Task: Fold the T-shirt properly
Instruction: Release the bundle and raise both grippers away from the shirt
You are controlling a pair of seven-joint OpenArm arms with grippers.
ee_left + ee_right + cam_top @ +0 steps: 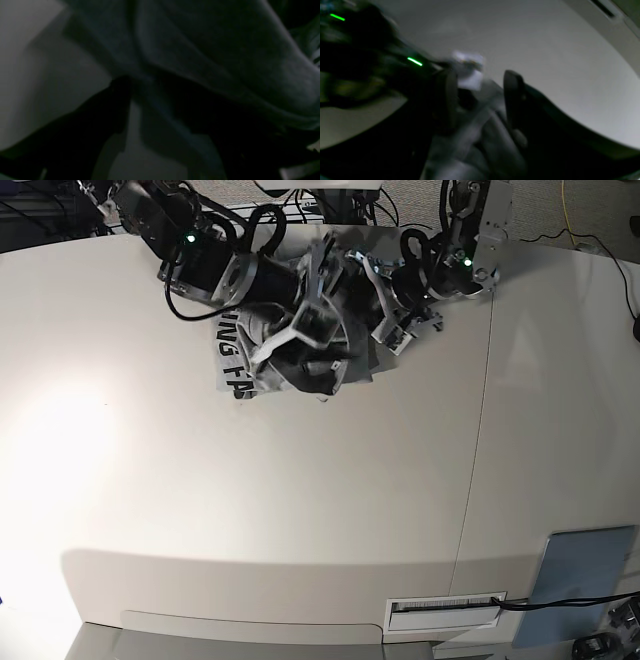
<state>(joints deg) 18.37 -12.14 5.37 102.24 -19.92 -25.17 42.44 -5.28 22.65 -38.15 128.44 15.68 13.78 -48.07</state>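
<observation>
The grey T-shirt point(300, 355) lies bunched in a heap at the far middle of the table, with black lettering point(232, 355) showing on its left side. Both grippers are above the heap. In the right wrist view my right gripper point(480, 85) has its dark fingers point(512, 95) spread wide, and loose grey cloth point(480, 135) sags between and below them. The left wrist view is dark: folds of the T-shirt point(212, 50) fill the top, and a strip of cloth hangs between the spread fingers point(117, 100) of my left gripper point(160, 97). Neither pinches the cloth.
The white table point(300, 510) has a seam point(478, 440) running front to back on its right side. A blue-grey sheet point(578, 580) lies at the front right corner, beside a labelled slot point(445, 608). Cables hang behind the far edge.
</observation>
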